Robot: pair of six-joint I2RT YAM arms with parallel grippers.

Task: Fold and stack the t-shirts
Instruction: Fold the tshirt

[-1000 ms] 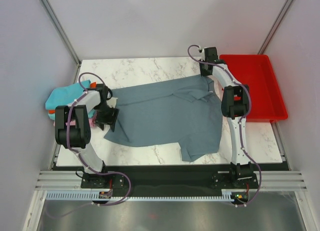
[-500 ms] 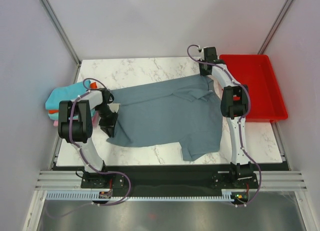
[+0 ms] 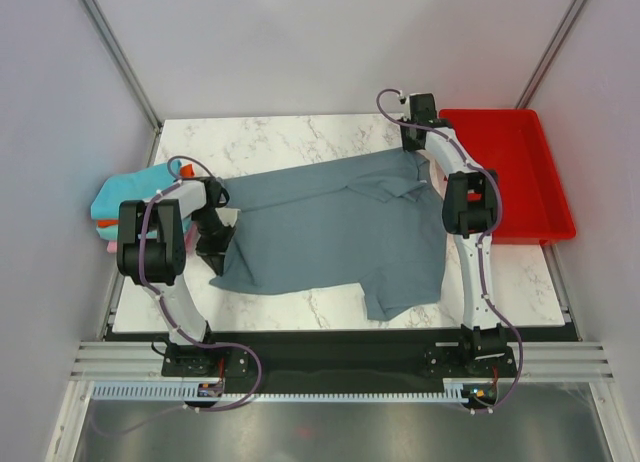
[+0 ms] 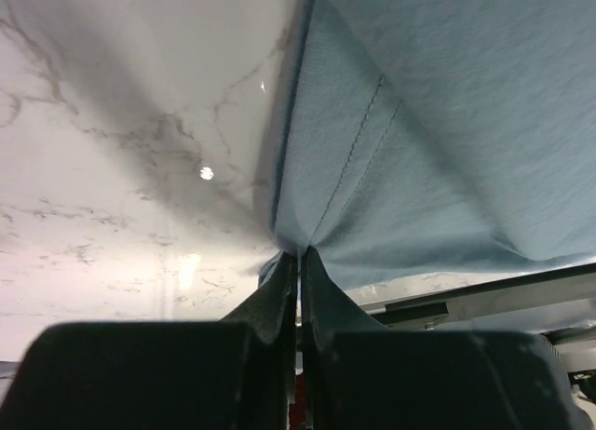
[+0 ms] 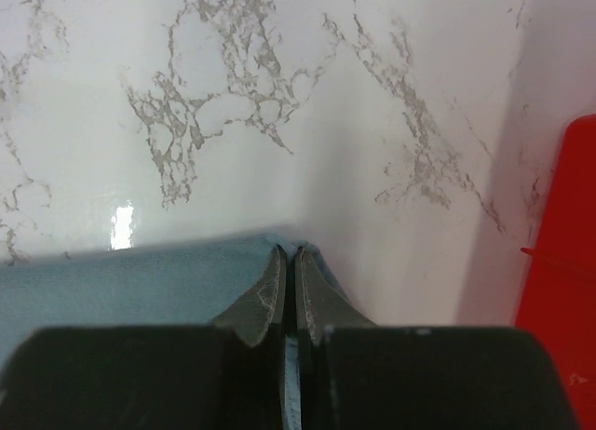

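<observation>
At 9 o'clock on the surface [image 3: 280, 137], half over its left edge, lies the folded pile [image 3: 122, 195]. Teal cloth is on top and a bit of orange shows under it. This part of the task looks done.

Just beside it, toward the centre, the left gripper [image 4: 298, 255] is fully closed. In its wrist view the fingers pinch a stitched edge of the grey-blue shirt [image 3: 330, 232], and the cloth rises from the tips like a small tent. The pinch is at about 8 o'clock of the shirt.

The shirt itself covers the middle of the surface, spread open and a little wrinkled, with its far side and sleeve already folded in. I judge that the rest of its folding, and its placing on the pile, remain.

At about 1 o'clock of the shirt the right gripper [image 5: 289, 253] is also closed, with the far corner of the cloth between its tips.

At 3 o'clock stands the red tray [image 3: 505, 172].
</observation>
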